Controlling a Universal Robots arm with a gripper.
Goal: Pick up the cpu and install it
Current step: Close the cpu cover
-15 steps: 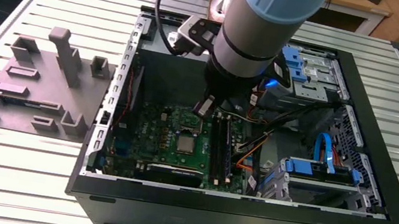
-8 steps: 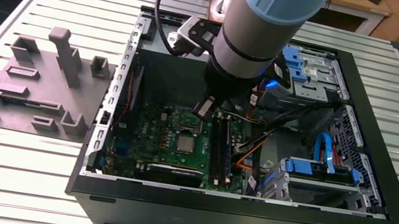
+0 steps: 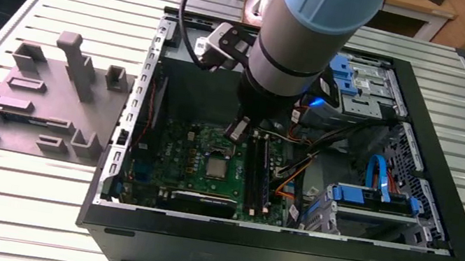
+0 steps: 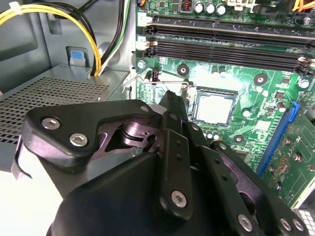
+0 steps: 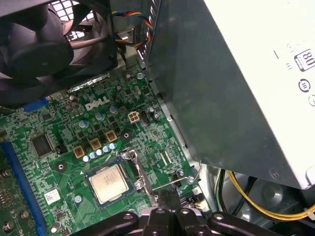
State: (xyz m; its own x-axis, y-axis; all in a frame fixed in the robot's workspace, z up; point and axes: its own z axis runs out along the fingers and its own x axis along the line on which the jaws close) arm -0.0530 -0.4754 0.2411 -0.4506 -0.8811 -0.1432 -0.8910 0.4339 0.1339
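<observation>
Cpu [image 5: 109,183] seated flat in the socket of the green board [image 5: 64,132], as I read it from both wrist views; I take that board as my landmark throughout. The chip is a small square with a matte silvery-grey metal top and a paler rim, and in the second wrist view [image 4: 213,108] it catches the light almost white. A thin wire lever [image 5: 174,184] lies just beside the socket, on the side toward the gripper.

My gripper [image 5: 170,199] hangs above the board near the socket, apart from the cpu, its two black fingers pressed together with nothing between them. In the second wrist view its body is matte black plastic with rounded links and bright round screw heads, and the fingertips [image 4: 173,101] end just short of the socket frame.

Long dark memory slots [image 4: 221,42] run along one edge of the board. A blue connector strip [image 4: 276,140] borders another edge. Beside the board I see a grey perforated sheet-metal box [image 4: 54,93] with yellow and black cables [image 4: 74,19] arching over it.

In the exterior view the board [image 3: 207,169] lies on the floor of an open black computer case [image 3: 288,253], which rests on a ribbed pale metal surface [image 3: 21,208]. A grey block [image 3: 52,104] with upright pegs stands on the surface at the exterior view's left of the case.
</observation>
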